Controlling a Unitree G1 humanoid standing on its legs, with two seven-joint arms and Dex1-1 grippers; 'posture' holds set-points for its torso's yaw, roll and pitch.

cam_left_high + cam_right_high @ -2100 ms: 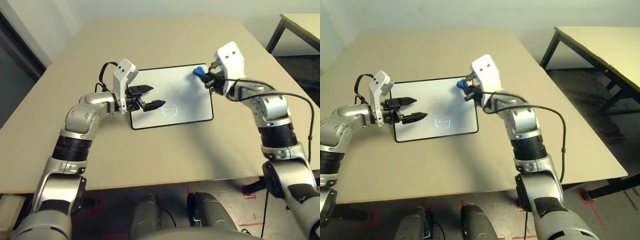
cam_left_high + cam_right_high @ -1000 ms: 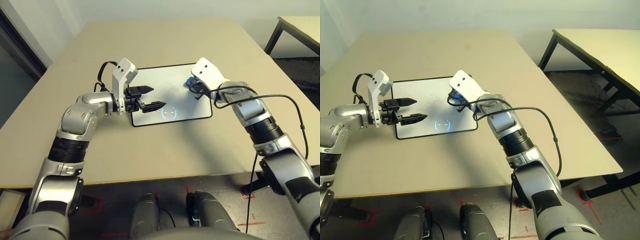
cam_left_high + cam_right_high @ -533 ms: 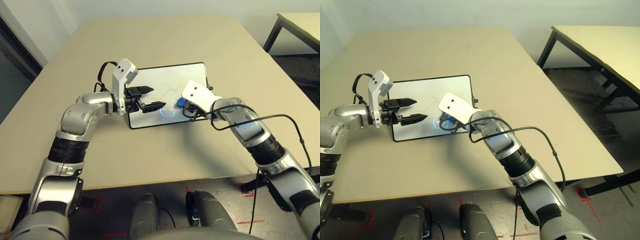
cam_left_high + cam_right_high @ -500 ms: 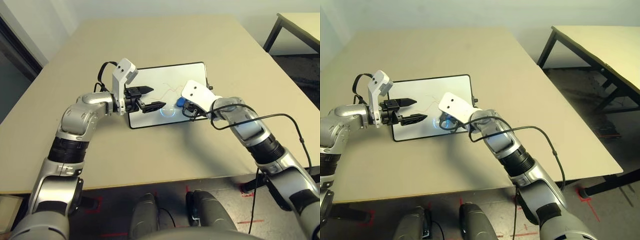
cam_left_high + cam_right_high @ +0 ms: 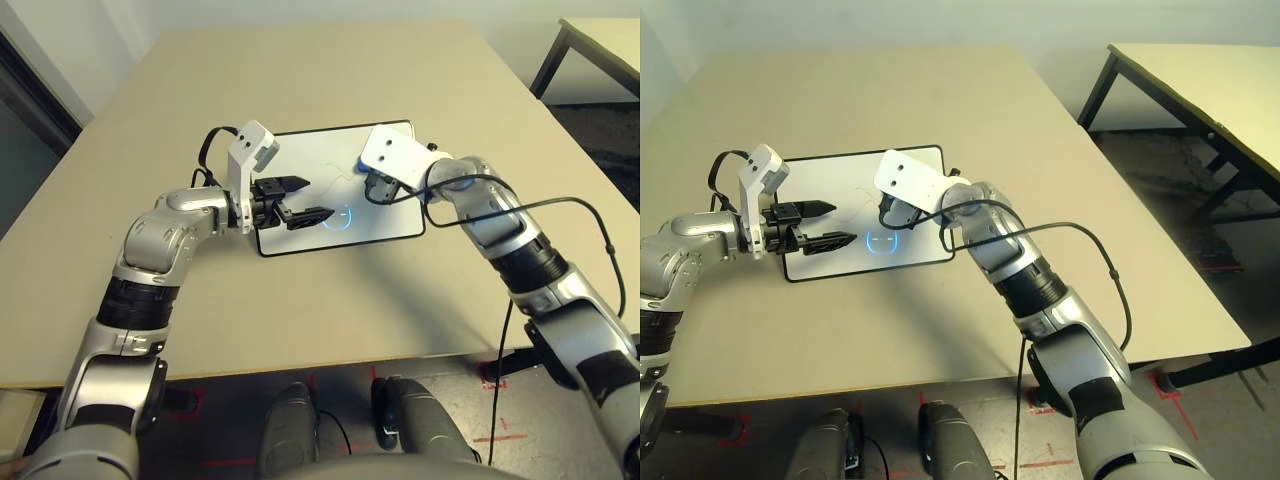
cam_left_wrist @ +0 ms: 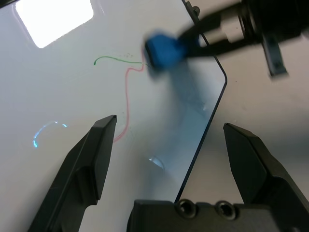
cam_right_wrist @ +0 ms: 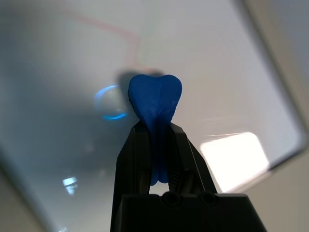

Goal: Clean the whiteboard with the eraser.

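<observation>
One whiteboard; one eraser; pen lines on the board, apparently two; two tabletops.

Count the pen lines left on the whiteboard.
2 on the whiteboard: a green line running up to the eraser in the right pincer, and a red line curving down from it. Fainter marks may be hidden.

Silver jointed forearms with black bands, white wrist housings, black tapered fingers, loose black cables trailing off both arms.
</observation>
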